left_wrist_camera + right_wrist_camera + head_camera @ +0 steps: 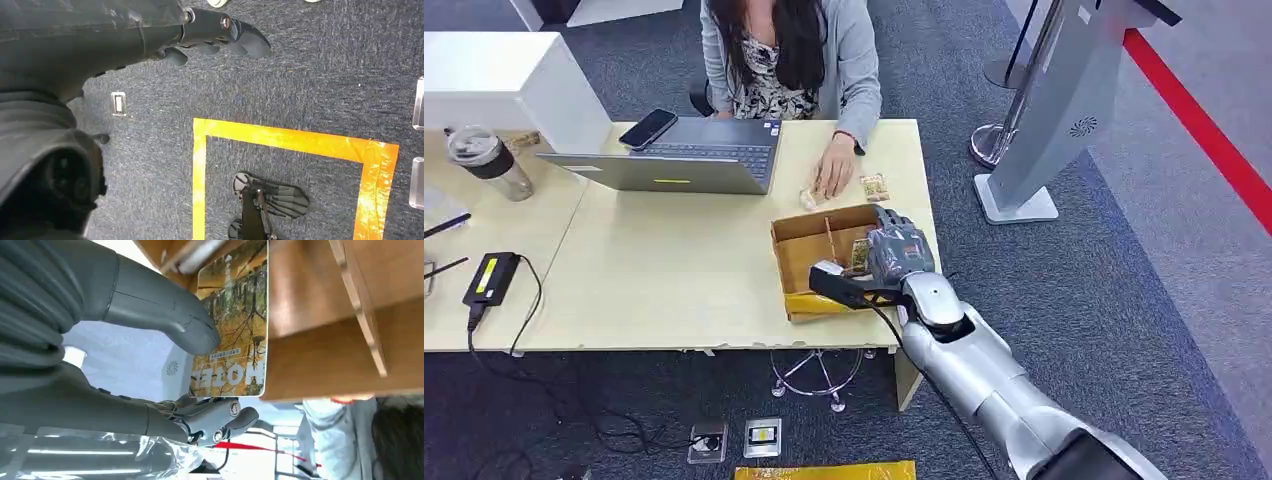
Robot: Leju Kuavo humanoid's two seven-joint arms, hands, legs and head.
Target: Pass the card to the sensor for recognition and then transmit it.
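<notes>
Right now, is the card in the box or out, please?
In: the card stands inside the cardboard box, with the right hand gripping it.

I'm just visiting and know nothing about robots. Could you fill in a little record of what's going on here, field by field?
Right hand: at the cardboard box on the desk, thumb pressed on the card
Card: printed with an autumn forest picture, standing in the box
Left hand: hangs over the carpet, holds nothing
Person: seated across the desk at a laptop
Kiosk: grey stand, to the robot's right
</notes>
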